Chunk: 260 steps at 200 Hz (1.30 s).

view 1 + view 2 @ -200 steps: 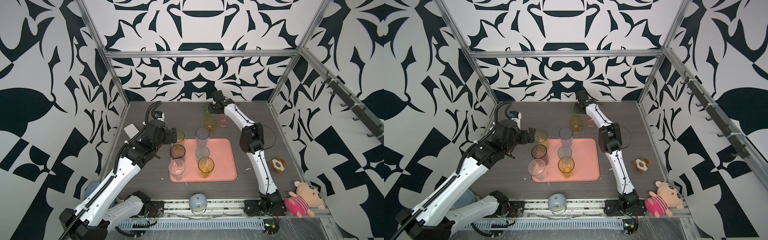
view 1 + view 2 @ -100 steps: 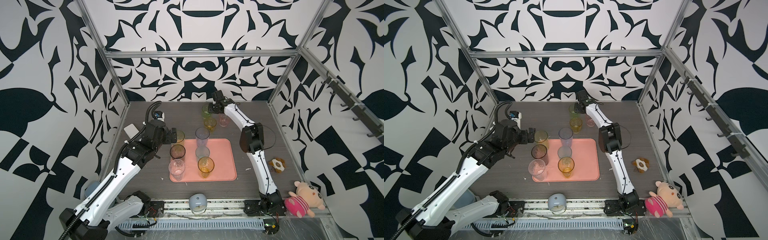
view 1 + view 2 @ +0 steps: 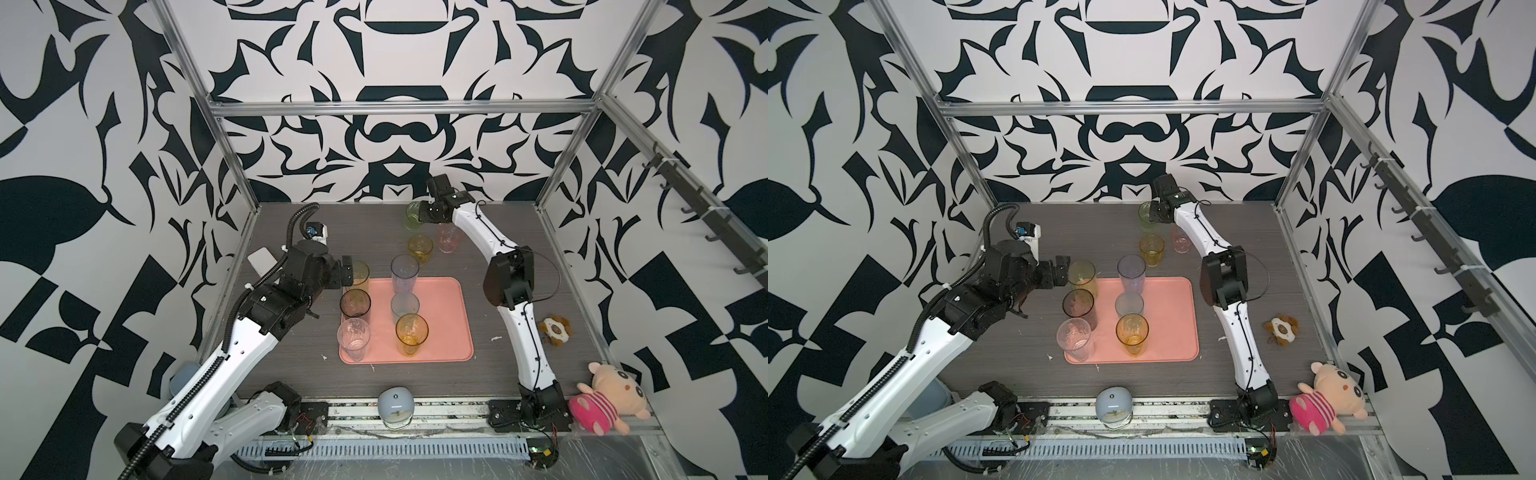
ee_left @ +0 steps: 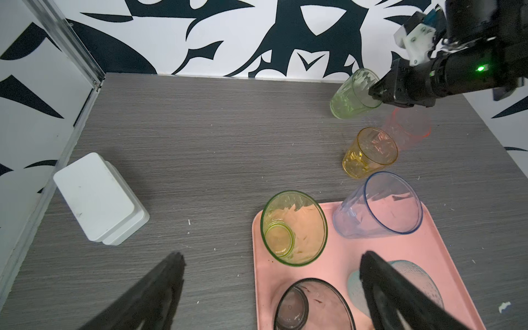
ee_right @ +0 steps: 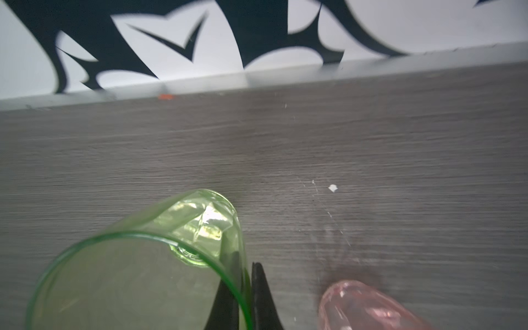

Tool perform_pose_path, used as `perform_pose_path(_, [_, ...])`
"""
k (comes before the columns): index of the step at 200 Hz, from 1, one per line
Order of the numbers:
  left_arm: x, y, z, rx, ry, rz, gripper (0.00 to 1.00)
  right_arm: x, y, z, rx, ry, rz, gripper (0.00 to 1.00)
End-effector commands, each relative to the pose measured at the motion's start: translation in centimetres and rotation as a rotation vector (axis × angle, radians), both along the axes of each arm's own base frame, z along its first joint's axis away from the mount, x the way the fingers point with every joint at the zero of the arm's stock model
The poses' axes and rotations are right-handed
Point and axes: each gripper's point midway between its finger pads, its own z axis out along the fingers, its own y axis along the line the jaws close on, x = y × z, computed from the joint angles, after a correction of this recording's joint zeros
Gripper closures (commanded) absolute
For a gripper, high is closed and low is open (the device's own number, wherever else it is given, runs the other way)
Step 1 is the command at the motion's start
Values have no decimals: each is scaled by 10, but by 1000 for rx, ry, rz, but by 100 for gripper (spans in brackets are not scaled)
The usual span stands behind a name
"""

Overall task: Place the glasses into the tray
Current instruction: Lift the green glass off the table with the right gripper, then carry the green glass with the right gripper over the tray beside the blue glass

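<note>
The salmon-pink tray point(image 3: 440, 320) lies mid-table and holds several glasses, among them a tall yellow one point(image 4: 294, 228), a smoky one point(image 3: 355, 302) and a tall blue one point(image 3: 404, 272). Behind the tray an amber glass point(image 3: 419, 248) and a pink glass point(image 3: 449, 238) stand on the table. At the back wall my right gripper point(image 5: 247, 285) is shut on the wall of a green glass point(image 5: 128, 271), one finger inside and one outside. My left gripper point(image 4: 273, 255) is open beside the tray's far left corner, next to the yellow glass, holding nothing.
A white lidded box point(image 4: 100, 200) sits by the left wall. A pale dome gadget point(image 3: 395, 405) stands at the front edge. A plush pig point(image 3: 606, 392) and a small brown toy point(image 3: 555, 330) lie at the right. The back wall is close behind the green glass.
My right gripper has shut on the green glass's wall. It has also risen a little, and the left gripper stays open.
</note>
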Motion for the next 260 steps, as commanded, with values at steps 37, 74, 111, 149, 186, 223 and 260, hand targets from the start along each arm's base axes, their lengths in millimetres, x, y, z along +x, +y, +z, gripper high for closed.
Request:
perform_pose_path(37, [-7,9,11,-26,1,36,0,-38,-15,119,47,-128,12,100])
perform_pose_path(74, [-10,8,12,-41,-4,27,1,-74,-27,146,32,-116,16,100])
perform_pose_path(111, [-11,5,9,-57,0,14,1,-114,-39,161,4,-73,26,100])
perform_pose_path(149, [-11,1,3,-74,16,7,1,-153,-51,167,-24,-34,40,100])
perform_pose_path(186, [-10,-2,-4,-85,37,4,1,-188,-63,166,-39,-19,42,100])
perform_pose_path(223, [-8,-7,-8,-97,48,-9,1,-224,-73,159,-61,-10,51,100])
perform_pose_path(260, [-8,-10,-10,-110,60,-15,1,-253,-85,134,-94,19,54,100])
